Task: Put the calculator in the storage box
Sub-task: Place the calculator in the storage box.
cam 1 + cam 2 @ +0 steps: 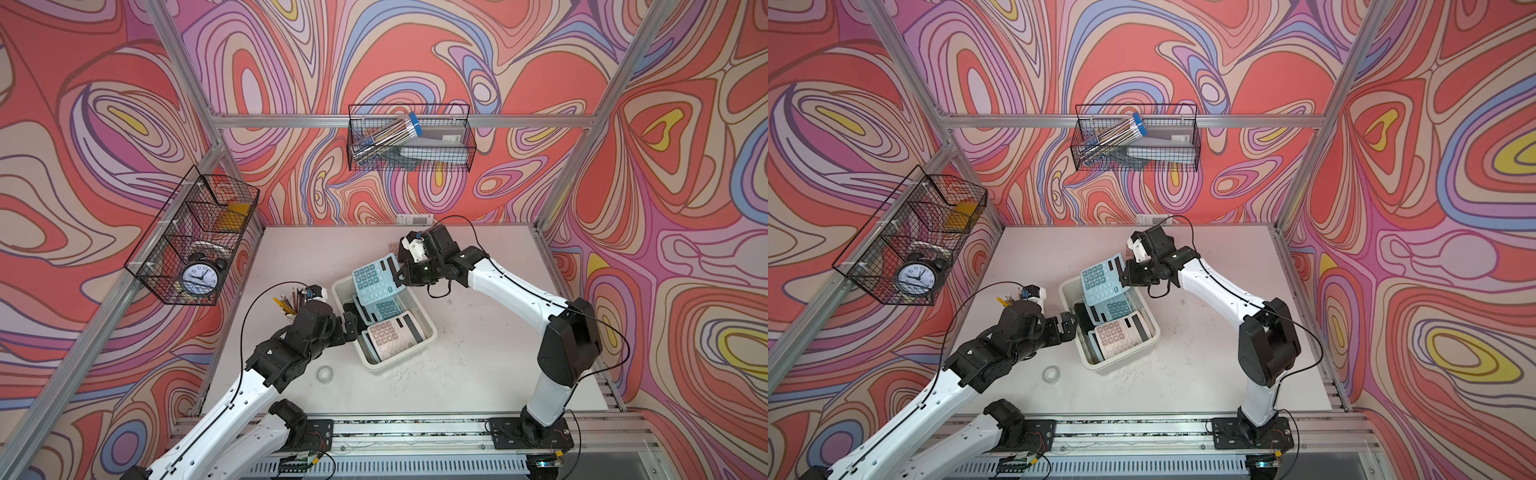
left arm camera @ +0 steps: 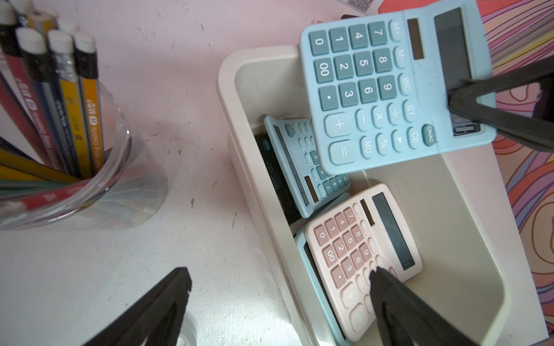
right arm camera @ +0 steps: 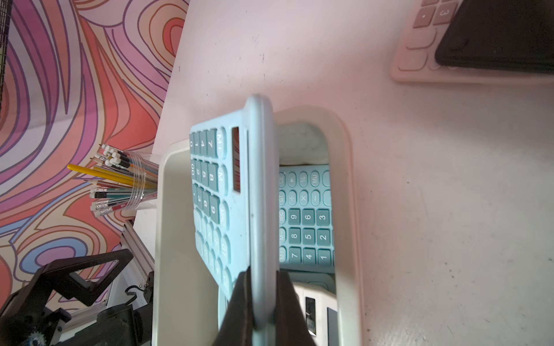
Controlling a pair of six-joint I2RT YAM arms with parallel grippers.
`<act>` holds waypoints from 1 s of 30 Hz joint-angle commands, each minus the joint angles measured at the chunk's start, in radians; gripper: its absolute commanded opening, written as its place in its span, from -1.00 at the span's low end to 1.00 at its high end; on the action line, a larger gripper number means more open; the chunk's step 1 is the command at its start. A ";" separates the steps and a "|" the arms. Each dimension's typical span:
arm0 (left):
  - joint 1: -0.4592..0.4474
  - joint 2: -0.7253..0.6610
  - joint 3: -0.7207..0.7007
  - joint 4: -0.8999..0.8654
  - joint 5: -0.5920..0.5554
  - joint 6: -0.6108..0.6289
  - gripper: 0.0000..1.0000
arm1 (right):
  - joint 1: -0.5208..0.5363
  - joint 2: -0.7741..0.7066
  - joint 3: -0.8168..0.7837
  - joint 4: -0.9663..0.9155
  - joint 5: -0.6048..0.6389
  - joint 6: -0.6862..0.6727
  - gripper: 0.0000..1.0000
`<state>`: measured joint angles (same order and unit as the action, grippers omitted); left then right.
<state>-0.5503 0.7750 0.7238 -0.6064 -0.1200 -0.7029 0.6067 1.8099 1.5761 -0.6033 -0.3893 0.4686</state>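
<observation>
A white, scuffed table (image 1: 478, 353) stands inside walls of swirling red, pink and lilac. In both top views the storage box (image 1: 405, 354) (image 1: 1125, 360) lies near the middle of the table. The right gripper (image 1: 400, 277) (image 1: 1126, 277) is clamped on the display end of the blue calculator (image 1: 374, 279) (image 1: 1102, 279). That calculator hangs tilted, keys up, over the far end of the box. A teal calculator (image 1: 384, 309) and a pink calculator (image 1: 390, 332) lie inside the box. The left gripper (image 1: 351, 322) is at the box's left rim with its jaws spread wide and nothing between them.

In the left wrist view the blue calculator (image 2: 374, 90) overhangs the box's rim (image 2: 227, 99), pinched at its display by the right gripper's black fingers (image 2: 494, 104). The left gripper (image 2: 278, 287) straddles the box wall. One finger is over the table and one is above the pink calculator (image 2: 359, 248). A clear pencil cup (image 2: 75, 149) stands on the table near the box.

In the right wrist view the blue calculator (image 3: 260, 194) shows nearly edge-on, squeezed between the right gripper's (image 3: 262, 299) two pads. It is above the box (image 3: 344, 194) with the teal calculator (image 3: 305, 215) beneath. I cannot tell whether the two calculators touch.
</observation>
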 commanded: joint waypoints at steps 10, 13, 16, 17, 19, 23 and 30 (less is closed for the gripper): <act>0.004 0.007 -0.029 0.017 -0.009 0.006 0.98 | 0.049 0.063 0.006 -0.026 0.008 0.000 -1.00; 0.004 0.010 -0.027 0.018 -0.007 0.006 0.98 | 0.050 0.064 0.000 -0.038 0.017 -0.001 -1.00; 0.004 0.004 -0.029 0.014 -0.009 0.006 0.98 | 0.056 0.048 -0.015 -0.039 0.024 0.001 -1.00; 0.004 0.002 -0.030 0.014 -0.010 0.005 0.97 | 0.057 0.041 -0.021 -0.043 0.027 0.001 -1.00; 0.004 -0.002 -0.032 0.014 -0.010 0.005 0.98 | 0.058 0.026 -0.033 -0.046 0.031 -0.001 -1.00; 0.004 -0.002 -0.034 0.013 -0.010 0.005 0.97 | 0.059 -0.011 -0.070 -0.047 0.041 -0.001 -1.00; 0.004 -0.002 -0.035 0.017 -0.007 0.001 0.98 | 0.060 -0.033 -0.099 -0.047 0.044 0.001 -1.00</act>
<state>-0.5503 0.7807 0.6983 -0.6052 -0.1196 -0.7036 0.6624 1.7935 1.4860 -0.6304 -0.3656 0.4694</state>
